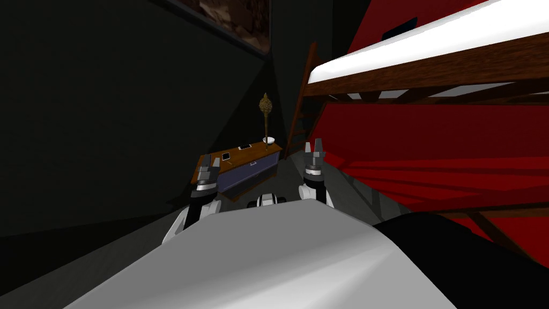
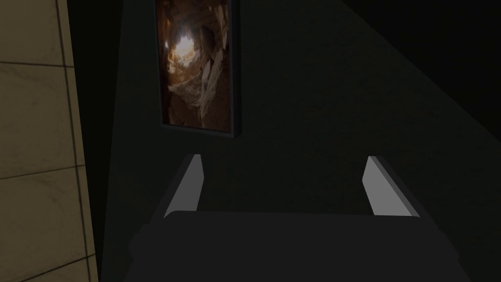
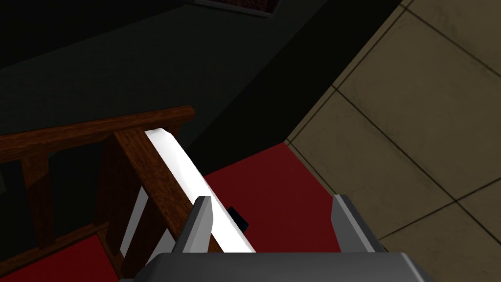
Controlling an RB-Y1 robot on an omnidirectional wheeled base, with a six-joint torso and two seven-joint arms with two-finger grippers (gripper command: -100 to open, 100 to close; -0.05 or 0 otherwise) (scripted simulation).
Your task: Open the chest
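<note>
Head and right-wrist views share the bunk (image 1: pixel 429 65).

Very dim, walls splayed w/ distortion

Bunk bed (image 1: pixel 429 67) (white mattress (image 1: pixel 429 40)) beside red wall (image 1: pixel 429 129).
</note>
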